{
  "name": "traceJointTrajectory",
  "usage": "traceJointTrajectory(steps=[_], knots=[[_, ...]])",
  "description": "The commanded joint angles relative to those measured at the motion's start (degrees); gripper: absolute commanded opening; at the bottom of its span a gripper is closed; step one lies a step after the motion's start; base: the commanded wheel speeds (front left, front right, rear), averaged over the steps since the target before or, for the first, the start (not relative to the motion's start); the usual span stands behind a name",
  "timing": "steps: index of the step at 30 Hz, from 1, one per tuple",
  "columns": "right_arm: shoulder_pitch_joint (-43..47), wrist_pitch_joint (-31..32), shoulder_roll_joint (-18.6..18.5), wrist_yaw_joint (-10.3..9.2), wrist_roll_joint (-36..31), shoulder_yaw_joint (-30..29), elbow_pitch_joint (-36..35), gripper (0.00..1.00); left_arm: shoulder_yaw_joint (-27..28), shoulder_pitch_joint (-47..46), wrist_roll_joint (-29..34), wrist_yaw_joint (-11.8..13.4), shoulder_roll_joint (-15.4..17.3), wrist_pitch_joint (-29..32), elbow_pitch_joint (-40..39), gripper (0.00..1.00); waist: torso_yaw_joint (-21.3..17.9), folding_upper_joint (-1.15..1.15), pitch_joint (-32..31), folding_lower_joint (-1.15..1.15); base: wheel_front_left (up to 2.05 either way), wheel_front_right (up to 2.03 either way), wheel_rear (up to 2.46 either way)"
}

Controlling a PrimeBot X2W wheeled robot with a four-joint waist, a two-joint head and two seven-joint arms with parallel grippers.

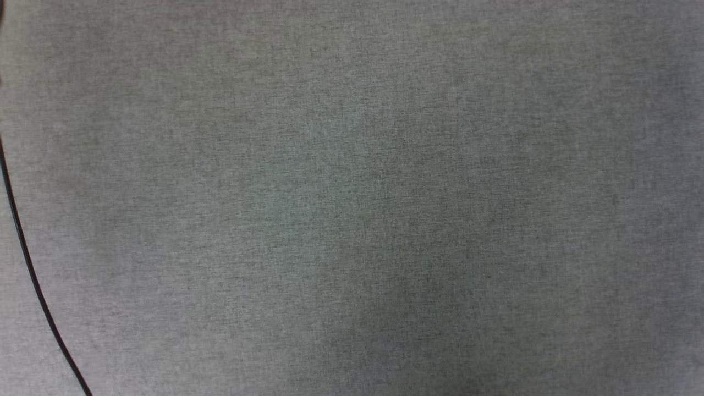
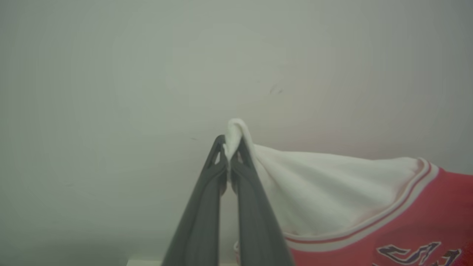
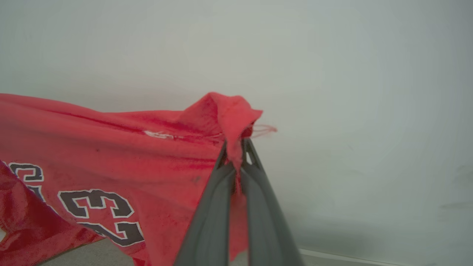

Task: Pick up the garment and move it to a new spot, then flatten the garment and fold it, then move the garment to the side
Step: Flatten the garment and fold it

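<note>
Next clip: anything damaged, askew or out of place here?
Minor only: loose threads stray from the red corner of the garment pinched in the right gripper, hinting at fraying. A thin black cable crosses the grey surface at its left. The left gripper pinches a white corner cleanly.
</note>
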Motion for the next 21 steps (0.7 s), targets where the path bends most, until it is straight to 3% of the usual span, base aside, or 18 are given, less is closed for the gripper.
traceJointTrajectory(steps=[1,8,21], knots=[[1.2,-0.4,-0.1,-0.1,0.3,0.6,0.5,0.0,-0.1,0.8,-0.2,-0.3,0.3,0.3,0.7,0.0,0.2,0.0,0.1,-0.01,0.0,0.0,0.0],[10.0,-1.8,-0.1,-0.1,4.6,6.2,3.1,0.0,-1.7,9.8,-3.3,-1.2,-0.7,-1.3,4.0,0.0,0.4,0.0,-3.7,-0.01,0.0,0.0,0.0],[39.5,-5.6,-3.7,-0.1,17.2,15.4,2.0,0.0,-5.8,43.5,-10.6,-1.2,-1.4,-4.9,-2.0,0.0,1.2,0.0,-21.1,-0.01,0.0,0.0,0.0]])
